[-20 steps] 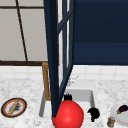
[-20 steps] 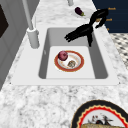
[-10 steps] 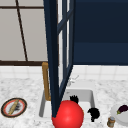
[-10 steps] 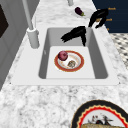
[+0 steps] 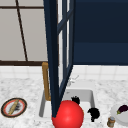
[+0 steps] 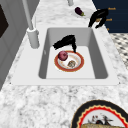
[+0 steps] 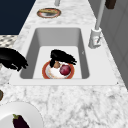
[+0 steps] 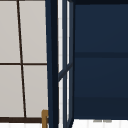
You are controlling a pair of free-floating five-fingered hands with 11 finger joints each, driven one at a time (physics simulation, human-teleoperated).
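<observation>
An orange-rimmed plate (image 6: 77,67) lies on the floor of the sink (image 6: 100,65). It carries a dark red apple (image 6: 63,55) and a small brownish item (image 6: 71,63). My left hand (image 6: 65,41) hovers low in the sink just over the plate's far edge, fingers relaxed and thumb pointing down beside the apple; it holds nothing. It also shows as the left hand (image 7: 62,56) and the left hand (image 5: 75,100). My right hand (image 6: 98,15) hangs in the air above the sink's front right corner, fingers drooping loosely, also as the right hand (image 7: 11,60).
A dark blue glazed cabinet door (image 5: 61,57) stands open over the sink. A large red ball (image 5: 68,115) shows in front of the sink in the front view only. The faucet (image 6: 32,37) rises at the back. A white plate (image 7: 32,112) with an eggplant (image 7: 20,121) is right; a patterned plate (image 5: 23,101) is left.
The left hand has drawn away from the right hand and sunk lower into the sink, ending close over the plate. The right hand has stayed where it was.
</observation>
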